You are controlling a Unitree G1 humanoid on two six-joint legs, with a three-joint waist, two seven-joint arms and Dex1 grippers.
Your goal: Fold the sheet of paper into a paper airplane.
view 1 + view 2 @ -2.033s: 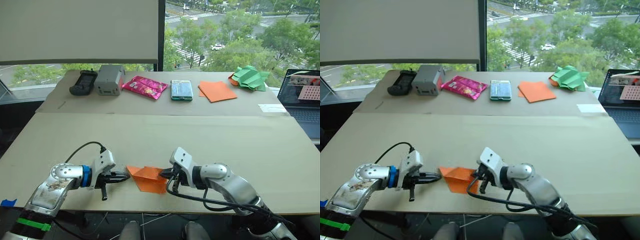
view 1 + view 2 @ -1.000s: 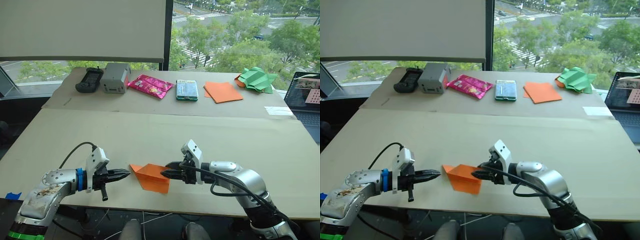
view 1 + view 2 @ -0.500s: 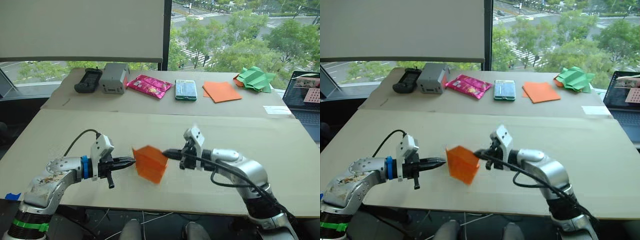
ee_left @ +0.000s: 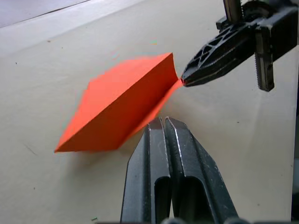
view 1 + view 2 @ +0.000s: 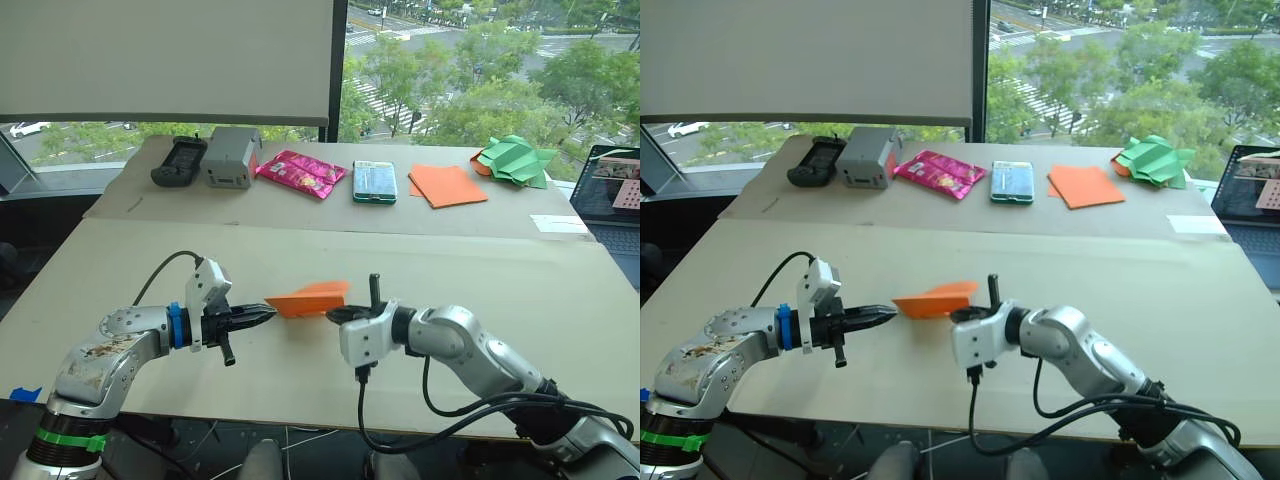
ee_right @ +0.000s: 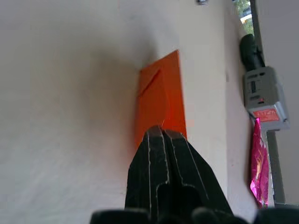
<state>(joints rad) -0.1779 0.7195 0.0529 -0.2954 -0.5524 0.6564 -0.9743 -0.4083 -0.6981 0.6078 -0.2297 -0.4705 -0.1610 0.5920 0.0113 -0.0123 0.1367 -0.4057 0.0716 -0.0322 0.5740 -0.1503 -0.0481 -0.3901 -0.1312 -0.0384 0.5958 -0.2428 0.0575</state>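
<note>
The orange sheet of paper [image 5: 310, 297], folded into a flat pointed wedge with layered flaps, hangs a little above the near part of the table [image 5: 480, 270]. My left gripper [image 5: 268, 314] is shut on its left corner and my right gripper [image 5: 332, 315] is shut on its right end. In the left wrist view the closed left gripper [image 4: 163, 121] meets the paper's [image 4: 121, 105] lower edge, and the right gripper [image 4: 184, 81] pinches the far tip. The right wrist view shows the right gripper [image 6: 159, 129] closed at the paper's [image 6: 161, 100] edge.
Along the far table lie a black device [image 5: 179, 161], a grey box [image 5: 229, 158], a pink packet [image 5: 301, 172], a small pale box with a green base, a stack of orange sheets [image 5: 446, 184] and crumpled green paper [image 5: 514, 160]. A laptop [image 5: 612, 198] sits at the right edge.
The paper, hanging upright between both grippers half a second ago, now lies nearly level. My right wrist has rolled over. A second ago the paper rested on the table.
</note>
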